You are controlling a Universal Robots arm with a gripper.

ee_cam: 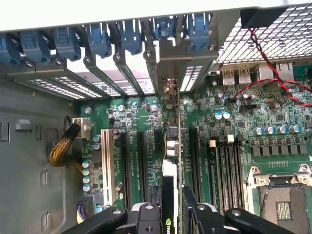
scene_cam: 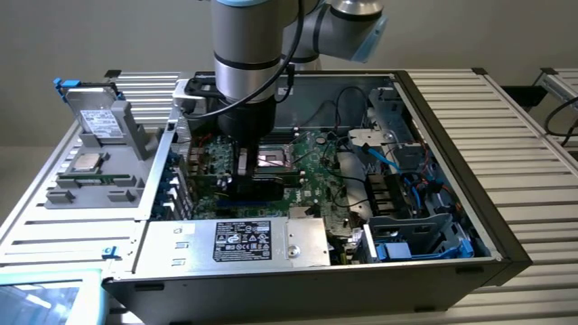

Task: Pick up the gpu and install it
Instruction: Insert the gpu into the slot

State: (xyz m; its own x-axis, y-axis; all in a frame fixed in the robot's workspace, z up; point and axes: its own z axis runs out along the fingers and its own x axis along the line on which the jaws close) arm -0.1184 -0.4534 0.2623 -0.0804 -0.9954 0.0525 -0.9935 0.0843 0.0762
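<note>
Evidently the gripper (ee_cam: 170, 214) is clamped narrowly on the gpu (ee_cam: 172, 144). The card stands on edge over the motherboard (ee_cam: 141, 112), its long axis running straight at the blue-clipped bracket row (ee_cam: 97, 41), and its far end seems to reach that row. Empty black slots (ee_cam: 127, 165) run toward the bracket row on both sides of the card with bare board between them, and the grey case panel (ee_cam: 29, 161) lies well apart, off one end of the row.

A robotics lab: opened computer case (scene_cam: 298, 284) on slatted aluminium table (scene_cam: 524, 135) beneath a robot arm (scene_cam: 248, 47).
</note>
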